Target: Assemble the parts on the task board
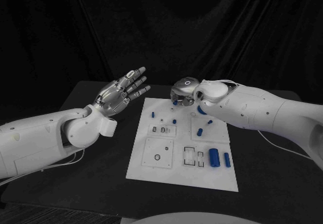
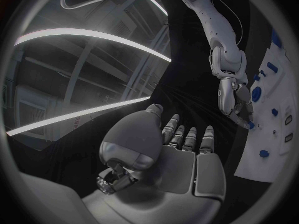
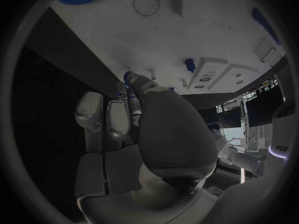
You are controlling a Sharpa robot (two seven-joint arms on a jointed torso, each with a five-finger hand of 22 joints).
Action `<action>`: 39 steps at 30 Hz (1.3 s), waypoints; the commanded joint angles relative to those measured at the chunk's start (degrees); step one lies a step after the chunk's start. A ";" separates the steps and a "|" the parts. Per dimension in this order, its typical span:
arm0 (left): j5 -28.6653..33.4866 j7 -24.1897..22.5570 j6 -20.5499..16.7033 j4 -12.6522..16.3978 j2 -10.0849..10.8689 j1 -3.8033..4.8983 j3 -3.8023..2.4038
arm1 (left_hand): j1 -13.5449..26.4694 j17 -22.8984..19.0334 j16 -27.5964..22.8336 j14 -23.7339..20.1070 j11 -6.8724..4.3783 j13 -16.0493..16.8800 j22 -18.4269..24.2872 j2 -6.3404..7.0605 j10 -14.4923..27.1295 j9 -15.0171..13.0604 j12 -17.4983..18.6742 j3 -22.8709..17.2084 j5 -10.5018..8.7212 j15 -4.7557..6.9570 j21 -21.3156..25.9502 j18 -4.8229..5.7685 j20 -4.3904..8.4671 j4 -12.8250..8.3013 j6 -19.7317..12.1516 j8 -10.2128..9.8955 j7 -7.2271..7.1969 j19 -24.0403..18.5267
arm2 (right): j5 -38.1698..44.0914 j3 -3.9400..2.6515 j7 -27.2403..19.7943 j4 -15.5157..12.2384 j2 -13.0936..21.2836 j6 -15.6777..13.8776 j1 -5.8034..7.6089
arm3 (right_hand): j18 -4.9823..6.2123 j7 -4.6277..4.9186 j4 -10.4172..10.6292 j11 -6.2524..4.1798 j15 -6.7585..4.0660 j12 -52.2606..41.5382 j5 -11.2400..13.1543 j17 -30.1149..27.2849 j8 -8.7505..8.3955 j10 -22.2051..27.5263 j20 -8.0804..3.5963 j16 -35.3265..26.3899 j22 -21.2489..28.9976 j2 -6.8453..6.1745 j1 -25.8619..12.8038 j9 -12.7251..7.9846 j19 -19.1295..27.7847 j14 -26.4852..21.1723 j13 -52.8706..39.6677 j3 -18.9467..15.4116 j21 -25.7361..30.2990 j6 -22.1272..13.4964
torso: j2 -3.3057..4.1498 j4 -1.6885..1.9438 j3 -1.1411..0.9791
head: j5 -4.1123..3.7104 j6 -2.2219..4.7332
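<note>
White task board (image 1: 176,161) — blue parts (image 1: 214,157)

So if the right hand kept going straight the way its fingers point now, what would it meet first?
Probably the small blue part at its fingertips, standing near the far edge of the task board. The right hand reaches down onto it; actual contact is unclear.

right robot hand (image 3: 134,119) | fingertips pinch blue part (image 3: 130,78) | over task board (image 3: 206,30)

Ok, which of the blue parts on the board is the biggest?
The long blue cylinder lying near the task board's front right corner; it is clearly thicker and longer than the slimmer blue piece beside it and the small pegs farther back.
</note>
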State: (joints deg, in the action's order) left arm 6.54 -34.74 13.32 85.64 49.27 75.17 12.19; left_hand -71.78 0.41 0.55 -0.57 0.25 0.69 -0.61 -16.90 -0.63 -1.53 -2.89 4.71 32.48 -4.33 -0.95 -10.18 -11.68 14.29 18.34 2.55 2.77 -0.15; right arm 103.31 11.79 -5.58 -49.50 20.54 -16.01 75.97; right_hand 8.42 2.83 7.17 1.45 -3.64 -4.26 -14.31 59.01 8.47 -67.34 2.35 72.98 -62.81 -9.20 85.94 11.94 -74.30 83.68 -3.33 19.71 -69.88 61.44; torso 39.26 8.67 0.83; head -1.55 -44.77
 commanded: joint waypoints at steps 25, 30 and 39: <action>-0.09 -0.14 -0.28 -0.09 0.49 0.12 -0.05 | -0.88 -0.41 -0.55 0.57 1.62 0.25 0.50 0.44 0.21 -1.24 -1.61 -2.56 1.06 -0.47 0.83 -0.14 -0.29 -0.33 3.23 1.57 0.91 0.30 | 0.15 -0.02 3.95 -4.96 4.65 -7.58 0.57 | -1.22 -4.92 -1.94 1.23 0.91 -1.62 0.99 -3.98 -3.76 16.42 1.26 -3.44 1.08 1.17 -0.70 -5.53 3.73 -3.24 -1.41 -2.65 5.06 -15.80 | -0.04 0.01 0.09 | -0.08 0.43; -0.09 -0.18 -0.37 -0.03 0.84 0.12 -0.04 | -0.89 -0.41 -0.55 0.57 1.67 0.26 0.50 0.48 0.20 -1.25 -1.67 -2.60 1.07 -0.45 0.83 -0.14 -0.30 -0.36 3.37 1.62 0.96 0.31 | 0.12 -0.01 5.22 -12.39 10.31 -7.34 2.44 | -1.20 -3.17 -0.53 1.31 1.07 -4.60 2.66 -4.88 -2.54 10.52 1.47 -3.98 0.70 1.52 -2.10 -5.37 3.54 -3.54 -1.93 -2.24 5.40 -12.33 | -0.20 -0.24 0.10 | 0.07 0.79; -0.09 -0.02 -0.34 0.36 1.62 0.11 -0.04 | -0.92 -0.41 -0.55 0.57 1.82 0.29 0.48 0.60 0.17 -1.30 -1.78 -2.69 1.13 -0.40 0.81 -0.16 -0.33 -0.45 3.73 1.77 1.08 0.34 | -0.95 0.00 6.69 -23.38 20.98 -7.18 4.09 | -1.41 -1.52 2.40 -1.58 -0.97 -23.79 9.08 -6.80 -2.52 0.73 -0.02 -5.62 -0.10 0.92 -5.82 -5.48 3.85 -4.50 -14.97 -5.45 6.69 -8.69 | -0.70 -0.68 0.17 | 0.54 0.27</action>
State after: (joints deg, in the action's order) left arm 6.54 -34.25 13.04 85.85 50.84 75.17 12.21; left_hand -71.79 0.41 0.55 -0.57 1.46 0.70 -0.61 -16.90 -0.21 -1.81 -3.55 4.70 32.51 -4.33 -0.96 -10.18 -11.69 14.29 21.21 3.34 3.79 -0.14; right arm 103.07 11.84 -1.27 -72.30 41.31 -21.67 79.89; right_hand 8.45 1.37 9.89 -0.18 -4.89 -29.03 -5.47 51.57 5.60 -66.85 2.67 67.13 -62.38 -8.13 80.49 6.90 -70.17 78.99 -20.26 15.39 -63.30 52.73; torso 38.80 8.12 0.92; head -1.04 -44.33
